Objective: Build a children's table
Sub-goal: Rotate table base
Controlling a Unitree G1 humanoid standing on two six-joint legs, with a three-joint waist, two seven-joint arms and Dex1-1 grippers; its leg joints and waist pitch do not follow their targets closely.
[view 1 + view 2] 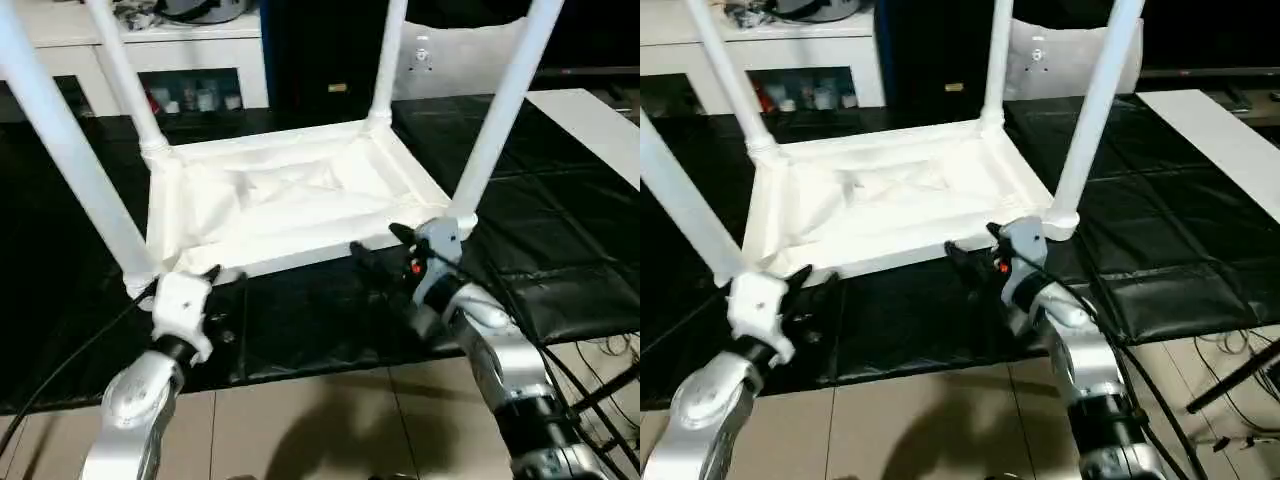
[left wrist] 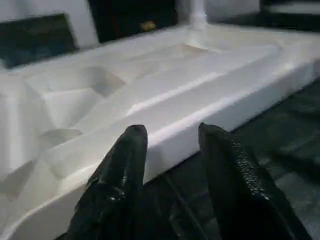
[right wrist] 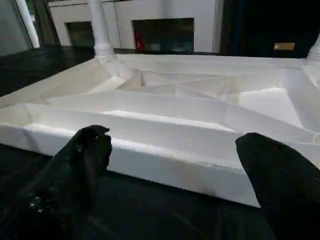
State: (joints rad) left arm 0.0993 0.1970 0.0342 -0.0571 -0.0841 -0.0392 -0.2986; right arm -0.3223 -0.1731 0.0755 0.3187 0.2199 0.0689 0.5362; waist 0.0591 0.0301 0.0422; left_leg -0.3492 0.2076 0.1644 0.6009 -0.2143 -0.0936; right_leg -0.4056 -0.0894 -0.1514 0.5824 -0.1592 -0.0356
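The children's table lies upside down on a black mat, its ribbed white tabletop (image 1: 290, 200) facing up. All four white legs stand in the corner sockets: near left (image 1: 70, 150), far left (image 1: 125, 75), far right (image 1: 388, 60), near right (image 1: 505, 110). My left gripper (image 2: 172, 132) sits just in front of the tabletop's near edge by the near-left corner, fingers apart and holding nothing. My right gripper (image 1: 378, 243) hovers at the near edge beside the near-right leg, with its fingers (image 3: 90, 150) spread wide and nothing between them.
The black mat (image 1: 300, 320) ends close to me, where tiled floor (image 1: 330, 420) begins. A white cabinet (image 1: 190, 55) stands behind at the left. A white board (image 1: 600, 130) lies at the right, and cables (image 1: 600, 360) run past my right arm.
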